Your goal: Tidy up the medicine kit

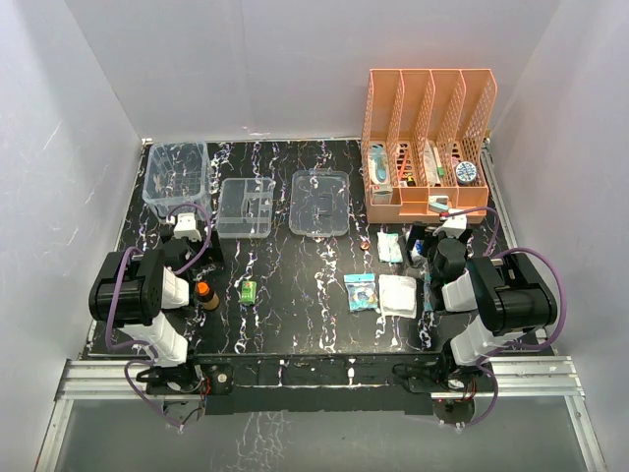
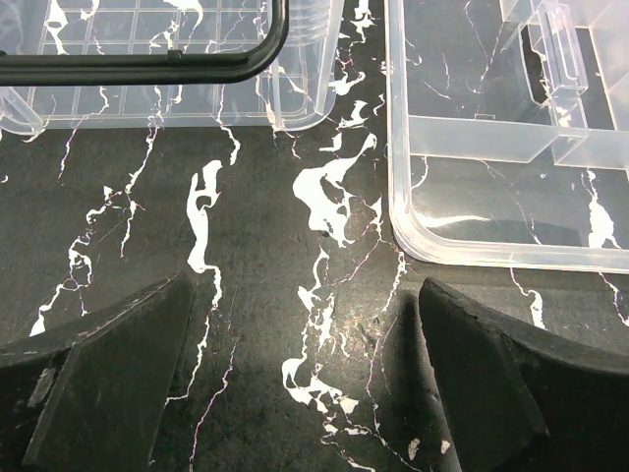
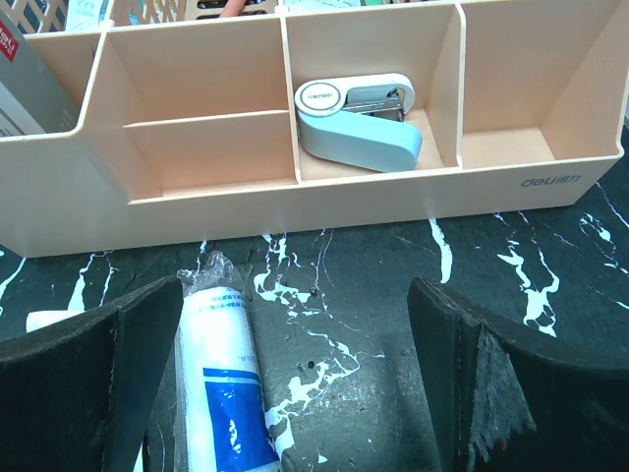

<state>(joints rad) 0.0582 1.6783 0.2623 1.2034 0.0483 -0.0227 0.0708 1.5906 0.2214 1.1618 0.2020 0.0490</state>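
Note:
The medicine kit lies in three clear parts at the back left: a deep box [image 1: 175,177], a divided tray [image 1: 245,206] and a handled lid [image 1: 319,203]. My left gripper [image 1: 187,228] hovers open just in front of the box and tray. In the left wrist view the left gripper [image 2: 305,393] has only bare table between its fingers, with the box [image 2: 147,98] ahead left and the tray [image 2: 491,197] ahead right. My right gripper [image 3: 295,383] is open in front of the orange rack [image 3: 295,197]. A wrapped white roll [image 3: 221,383] lies beside its left finger [image 3: 98,383], not gripped.
The orange file rack [image 1: 429,133] stands at the back right, a blue-and-white device [image 3: 359,123] in its front tray. On the table lie a brown bottle [image 1: 204,293], a green packet [image 1: 248,291], a blue packet [image 1: 362,292], white gauze [image 1: 398,295] and another packet [image 1: 389,246].

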